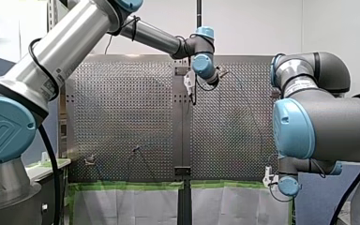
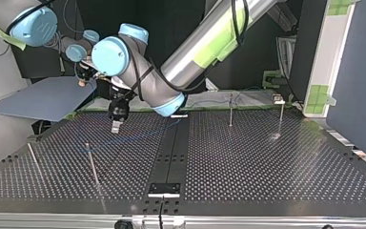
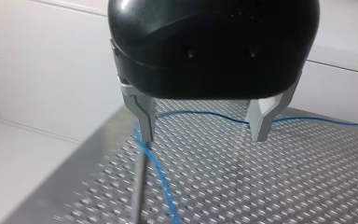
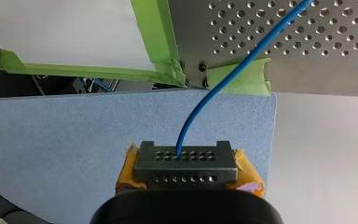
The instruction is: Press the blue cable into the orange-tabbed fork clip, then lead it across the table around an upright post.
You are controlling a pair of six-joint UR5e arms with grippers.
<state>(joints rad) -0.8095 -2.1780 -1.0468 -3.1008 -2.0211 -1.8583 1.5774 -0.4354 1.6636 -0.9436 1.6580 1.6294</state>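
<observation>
Over table (image 3: 307, 177), L end effector (image 3: 203, 137) gapes wide; R end effector (image 4: 186, 156) clamps blue cable (image 4: 233, 70).

In the top view, two posts (image 2: 93, 164) stand near on the worktop's (image 2: 267, 176) left half, and two more posts (image 2: 230, 109) stand far on its right half. The cable (image 3: 161, 177) lies on the worktop under my left gripper (image 3: 205, 135), beside a post. My right gripper (image 4: 186, 161), over a board (image 4: 51, 135) off the worktop's corner, holds the cable's end.
</observation>
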